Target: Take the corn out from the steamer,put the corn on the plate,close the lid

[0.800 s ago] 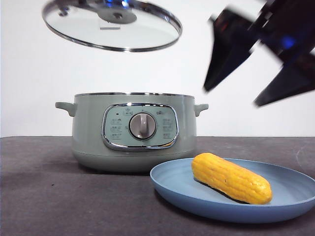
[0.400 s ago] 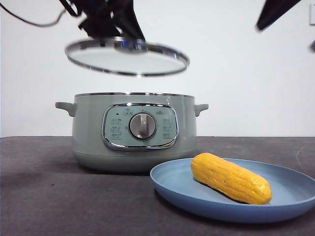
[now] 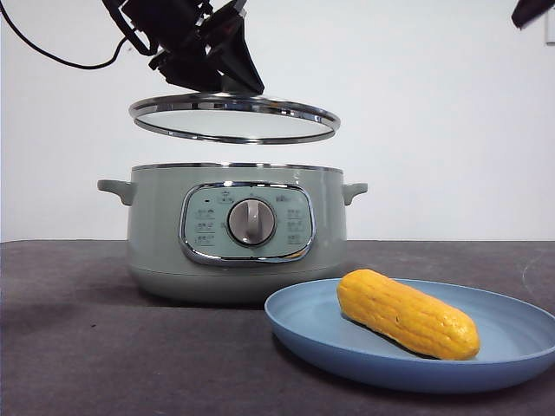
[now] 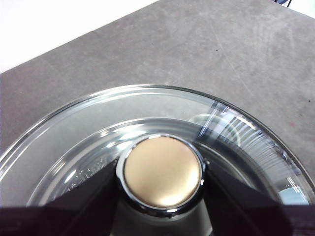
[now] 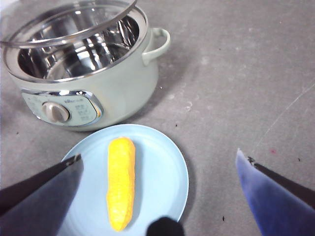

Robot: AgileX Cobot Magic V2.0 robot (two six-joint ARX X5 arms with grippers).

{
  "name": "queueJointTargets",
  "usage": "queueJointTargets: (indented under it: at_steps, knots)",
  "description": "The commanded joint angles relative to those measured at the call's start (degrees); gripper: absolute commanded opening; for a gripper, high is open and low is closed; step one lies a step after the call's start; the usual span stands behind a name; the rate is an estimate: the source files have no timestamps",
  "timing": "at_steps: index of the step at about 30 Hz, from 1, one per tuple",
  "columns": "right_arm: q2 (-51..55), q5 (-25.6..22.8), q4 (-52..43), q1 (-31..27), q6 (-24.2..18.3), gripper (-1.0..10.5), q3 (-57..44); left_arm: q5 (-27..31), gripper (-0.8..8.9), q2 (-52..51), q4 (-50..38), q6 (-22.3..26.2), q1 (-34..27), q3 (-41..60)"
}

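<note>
Hanging level just above the open pot (image 3: 236,230), the glass lid (image 3: 234,119) is carried by the left gripper (image 3: 227,76), which comes down from the top left of the front view with its two black jaws pinched on the knob (image 4: 163,171). In the left wrist view the jaws press against both sides of that knob, with the lid's chrome rim curving round them and the dark grey table (image 4: 197,54) showing beyond. A clear gap separates the lid from the pot's rim, and the lid sits over the opening, shifted only slightly toward the pot's right handle (image 3: 354,191).

The corn (image 3: 408,314) lies on its side on the blue plate (image 3: 312,334), which rests on the table just in front of the pot and to its right in the front view. The right gripper (image 5: 162,196) hovers high over the plate with its jaws spread wide apart and holding nothing; in the front view it shows only as a black tip at the top right corner. From its wrist view the pot's shiny steel inside (image 5: 78,49) is visible beneath the raised lid
</note>
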State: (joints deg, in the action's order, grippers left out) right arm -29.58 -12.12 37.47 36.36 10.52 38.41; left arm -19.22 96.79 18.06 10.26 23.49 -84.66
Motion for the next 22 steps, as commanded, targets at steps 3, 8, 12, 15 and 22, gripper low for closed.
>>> queueJointTargets:
  at_steps: [3,8,12,15,22]
  knots:
    - [0.09,-0.24,-0.37,0.07,0.09,5.7,-0.44,-0.70,-0.07,0.31,-5.33,-1.27,0.20,3.91]
    - [0.09,-0.22,-0.37,0.07,0.11,5.7,-0.44,-0.66,-0.07,0.31,-6.97,-1.27,0.57,4.96]
    - [0.09,-0.17,-0.33,0.07,0.17,5.7,-0.44,-0.52,-0.07,0.33,-8.02,-1.29,0.66,5.49]
    - [0.09,-0.04,-0.31,0.07,0.22,5.7,-0.44,-0.39,-0.07,0.33,-8.81,-1.29,0.63,5.90]
    - [0.09,-0.02,-0.33,0.07,0.24,5.7,-0.44,-0.39,-0.07,0.57,-9.14,-1.33,0.63,5.99]
